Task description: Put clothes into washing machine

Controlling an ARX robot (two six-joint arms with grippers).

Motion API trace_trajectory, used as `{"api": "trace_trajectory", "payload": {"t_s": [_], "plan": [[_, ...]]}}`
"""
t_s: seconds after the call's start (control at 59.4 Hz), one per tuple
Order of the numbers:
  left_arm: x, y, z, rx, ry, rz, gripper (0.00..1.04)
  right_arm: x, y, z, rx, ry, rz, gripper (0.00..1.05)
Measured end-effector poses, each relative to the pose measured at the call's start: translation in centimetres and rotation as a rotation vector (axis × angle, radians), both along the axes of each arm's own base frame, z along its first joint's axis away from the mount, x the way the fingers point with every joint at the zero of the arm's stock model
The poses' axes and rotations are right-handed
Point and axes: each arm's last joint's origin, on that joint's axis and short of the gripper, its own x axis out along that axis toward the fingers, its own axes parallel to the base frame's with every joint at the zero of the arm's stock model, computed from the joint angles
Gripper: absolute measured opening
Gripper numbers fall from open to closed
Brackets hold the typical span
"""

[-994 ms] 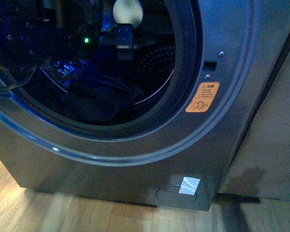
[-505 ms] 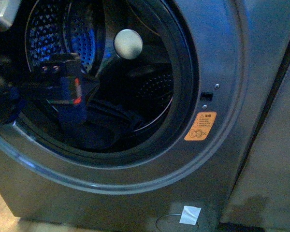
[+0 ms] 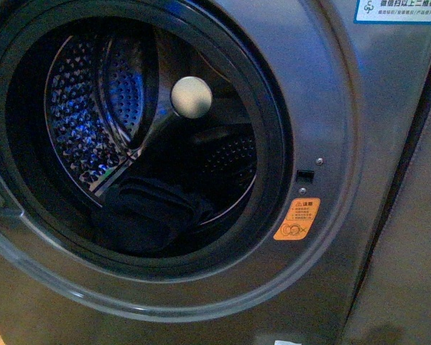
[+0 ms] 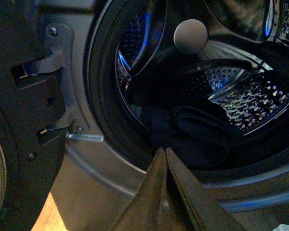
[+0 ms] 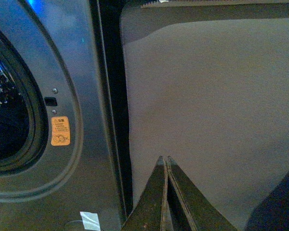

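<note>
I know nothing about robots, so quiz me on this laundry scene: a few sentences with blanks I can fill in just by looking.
1. The clothes lie at the bottom of the washing machine's ____.
2. The warning sticker beside the porthole is coloured ____.
3. In its wrist view, the left tool has its fingers pressed ____, holding nothing.
4. The right tool points at a plain ____ panel beside the machine.

Missing words: drum; orange; together; grey

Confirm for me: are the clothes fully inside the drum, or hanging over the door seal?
Inside. The clothes lie bunched on the drum floor of the washing machine, behind the dark seal; nothing drapes over the rim in the front or left wrist view.
</note>
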Motion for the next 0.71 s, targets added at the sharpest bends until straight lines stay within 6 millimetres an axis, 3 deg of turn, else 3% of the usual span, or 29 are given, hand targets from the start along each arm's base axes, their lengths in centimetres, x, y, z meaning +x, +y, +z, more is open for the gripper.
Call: {"api": "trace_trajectory", "payload": {"t_s": [0.051, 0.101, 0.32, 0.573, 0.606, 0.707], "plan": [[-0.4, 0.2, -0.1, 0.001, 0.002, 0.002, 0.04, 0.0, 0.0, 0.0, 0.0, 0.0, 0.0, 0.02], [-0.8, 0.4, -0.3, 0.002, 0.002, -0.002, 0.04, 0.0, 0.0, 0.0, -0.001, 0.0, 0.0, 0.09], [-2.5, 1.8, -1.6, 0.002, 0.008, -0.004, 0.04, 0.0, 0.0, 0.0, -0.001, 0.0, 0.0, 0.51], [-3.6, 2.0, -0.9, 0.002, -0.016, 0.002, 0.04, 0.0, 0.0, 0.0, -0.001, 0.0, 0.0, 0.95], [-3.7, 2.0, -0.8, 0.002, -0.018, 0.002, 0.04, 0.0, 0.0, 0.0, 0.0, 0.0, 0.0, 0.99], [-4.2, 2.0, -0.7, 0.002, -0.023, 0.002, 0.04, 0.0, 0.0, 0.0, -0.001, 0.0, 0.0, 0.97]]}}
